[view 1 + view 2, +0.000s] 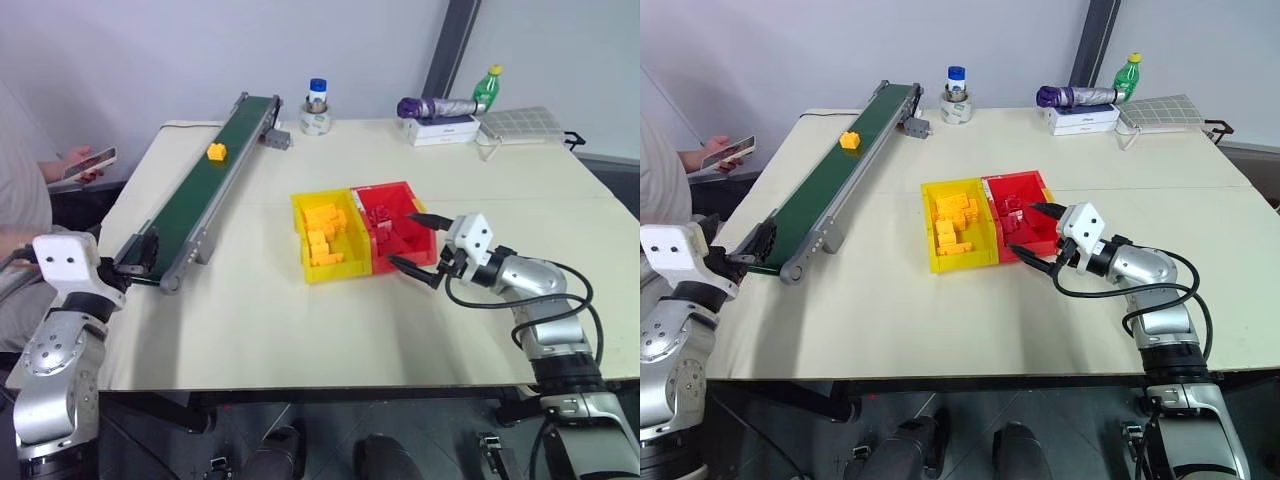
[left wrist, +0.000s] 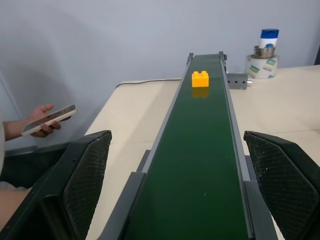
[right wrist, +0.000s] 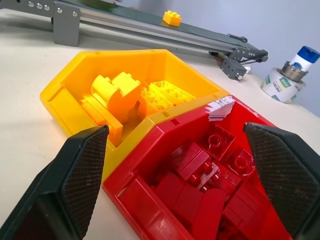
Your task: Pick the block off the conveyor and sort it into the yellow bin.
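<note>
**Block on the belt, nothing picked yet**

The block (image 1: 216, 152) sits on the conveyor (image 1: 190, 200), in its far half, toward the motor end and the table's (image 1: 300, 330) far-left corner. No finger touches it, so I judge the pick not begun: the grasp, the carry and the drop into the yellow bin (image 1: 303, 245) all remain.

The left gripper (image 2: 177, 185) waits at the belt's near end, by the table's left edge, jaws wide and empty, one finger each side of the belt and looking straight up it at the block. The right gripper (image 1: 418, 245) is also wide and empty, hovering at the near side of the red bin (image 1: 428, 240), which touches the yellow bin at mid-table. The yellow bin already holds several yellow bricks; the red one holds red bricks.

As for writing, a blue-capped jar (image 1: 317, 108) near the far edge carries a label with green marks, but no word can be read. A green bottle (image 1: 486, 88) and a white box (image 1: 440, 130) toward the far-right corner show no legible text. A person's hand (image 1: 75, 168) holds a phone beyond the left edge
</note>
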`<action>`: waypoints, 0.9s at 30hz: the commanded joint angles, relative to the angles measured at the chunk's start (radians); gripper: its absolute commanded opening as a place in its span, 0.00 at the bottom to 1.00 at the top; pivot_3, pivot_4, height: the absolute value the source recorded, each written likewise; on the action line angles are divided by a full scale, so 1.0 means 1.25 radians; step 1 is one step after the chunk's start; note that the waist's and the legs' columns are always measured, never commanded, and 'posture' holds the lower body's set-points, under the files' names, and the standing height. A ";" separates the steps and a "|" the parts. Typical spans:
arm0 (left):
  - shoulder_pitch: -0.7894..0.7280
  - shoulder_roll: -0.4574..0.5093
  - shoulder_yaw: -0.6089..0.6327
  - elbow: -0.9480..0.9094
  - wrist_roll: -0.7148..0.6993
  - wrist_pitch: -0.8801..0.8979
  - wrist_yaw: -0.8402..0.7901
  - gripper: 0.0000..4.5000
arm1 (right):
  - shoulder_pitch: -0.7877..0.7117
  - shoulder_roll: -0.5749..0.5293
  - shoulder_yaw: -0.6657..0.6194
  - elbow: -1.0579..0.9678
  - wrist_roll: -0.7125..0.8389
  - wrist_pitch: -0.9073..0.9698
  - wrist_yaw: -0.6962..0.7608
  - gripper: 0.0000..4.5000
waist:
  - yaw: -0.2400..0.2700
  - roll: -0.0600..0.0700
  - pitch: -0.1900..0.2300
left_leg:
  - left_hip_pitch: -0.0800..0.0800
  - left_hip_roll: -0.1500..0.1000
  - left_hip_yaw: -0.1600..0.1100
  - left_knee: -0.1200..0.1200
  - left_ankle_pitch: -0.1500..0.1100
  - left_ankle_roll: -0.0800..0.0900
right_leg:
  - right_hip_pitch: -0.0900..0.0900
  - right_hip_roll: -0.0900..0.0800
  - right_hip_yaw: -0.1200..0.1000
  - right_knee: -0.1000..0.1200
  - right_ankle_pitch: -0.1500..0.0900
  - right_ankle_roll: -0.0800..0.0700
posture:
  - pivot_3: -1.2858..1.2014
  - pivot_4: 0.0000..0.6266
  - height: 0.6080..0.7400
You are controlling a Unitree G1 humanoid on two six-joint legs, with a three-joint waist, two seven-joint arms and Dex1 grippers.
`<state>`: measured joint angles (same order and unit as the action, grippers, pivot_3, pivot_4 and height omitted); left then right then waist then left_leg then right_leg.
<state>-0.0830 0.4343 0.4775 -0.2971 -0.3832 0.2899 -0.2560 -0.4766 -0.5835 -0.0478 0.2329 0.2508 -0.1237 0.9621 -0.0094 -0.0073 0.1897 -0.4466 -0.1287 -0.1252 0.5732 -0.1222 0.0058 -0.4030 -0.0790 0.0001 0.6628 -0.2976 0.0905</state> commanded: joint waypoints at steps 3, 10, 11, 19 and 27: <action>-0.024 0.006 -0.013 -0.025 -0.002 0.023 0.019 0.99 | -0.015 0.003 -0.009 -0.016 0.008 -0.012 -0.005 1.00 | 0.000 0.000 0.000 | 0.000 0.000 0.000 0.000 0.000 0.000 | 0.000 0.000 0.000 0.000 0.000 0.000 | 0.52 0.24 1.00; -0.091 0.028 -0.033 -0.008 -0.010 0.125 0.037 0.99 | -0.013 0.007 -0.009 -0.019 0.007 -0.012 -0.010 1.00 | 0.000 0.000 0.000 | 0.000 0.000 0.000 0.000 0.000 0.000 | 0.000 0.000 0.000 0.000 0.000 0.000 | 0.52 0.24 1.00; -0.107 0.040 -0.041 0.003 -0.003 0.139 0.034 0.99 | -0.013 0.008 -0.009 -0.019 0.006 -0.012 -0.011 1.00 | 0.000 0.000 0.000 | 0.000 0.000 0.000 0.000 0.000 0.000 | 0.000 0.000 0.000 0.000 0.000 0.000 | 0.52 0.24 1.00; -0.248 0.134 -0.103 0.144 0.046 0.184 -0.003 0.99 | -0.009 0.011 -0.010 -0.025 0.005 -0.011 -0.018 1.00 | 0.000 0.000 0.000 | 0.000 0.000 0.000 0.000 0.000 0.000 | 0.000 0.000 0.000 0.000 0.000 0.000 | 0.52 0.24 1.00; -0.359 0.138 -0.127 0.279 0.031 0.232 -0.039 0.99 | 0.003 0.010 -0.012 -0.040 0.005 -0.008 -0.024 1.00 | -0.001 0.000 0.000 | 0.000 0.000 0.000 0.000 0.000 0.000 | 0.000 0.000 0.000 0.000 0.001 0.003 | 0.52 0.24 1.00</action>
<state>-0.5063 0.5977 0.3244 0.0493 -0.3384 0.5710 -0.2894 -0.4717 -0.5674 -0.0477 0.2264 0.2487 -0.1234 0.9390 -0.0101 -0.0074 0.1897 -0.4465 -0.1289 -0.1253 0.5734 -0.1220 0.0057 -0.4035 -0.0785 -0.0003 0.6634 -0.2957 0.0940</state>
